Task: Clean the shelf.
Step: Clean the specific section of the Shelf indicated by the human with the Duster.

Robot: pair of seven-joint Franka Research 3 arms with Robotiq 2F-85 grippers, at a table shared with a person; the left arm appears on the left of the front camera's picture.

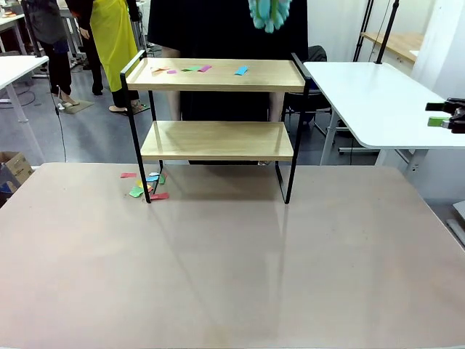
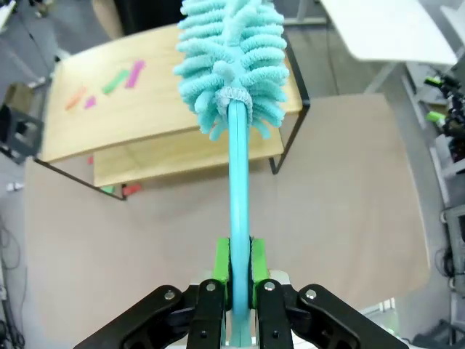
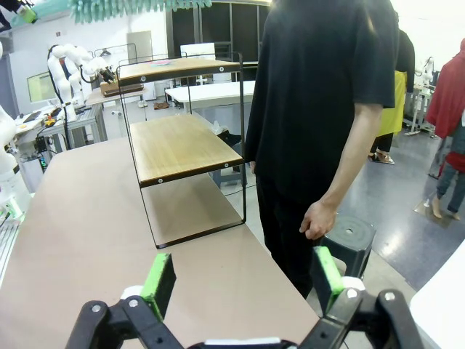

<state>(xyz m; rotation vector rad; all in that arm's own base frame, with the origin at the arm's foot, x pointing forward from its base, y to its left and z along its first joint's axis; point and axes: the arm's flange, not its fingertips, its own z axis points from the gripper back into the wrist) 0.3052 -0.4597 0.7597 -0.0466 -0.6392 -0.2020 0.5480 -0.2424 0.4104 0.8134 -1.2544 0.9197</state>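
A person in black point(image 3: 320, 87) stands beside a dark stool point(image 3: 352, 234).

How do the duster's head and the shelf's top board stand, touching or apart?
Apart. In the front view the duster head hangs above the shelf's top board, with the person's dark shirt showing between them.

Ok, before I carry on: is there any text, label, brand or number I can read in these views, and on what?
No text is readable in any view.
The shelf: bare boards and frame, no label.
The paper scraps on its top board: plain colours, no print.
The duster in the left gripper: no brand mark visible.
The cardboard box on the floor: any print is too small to read.
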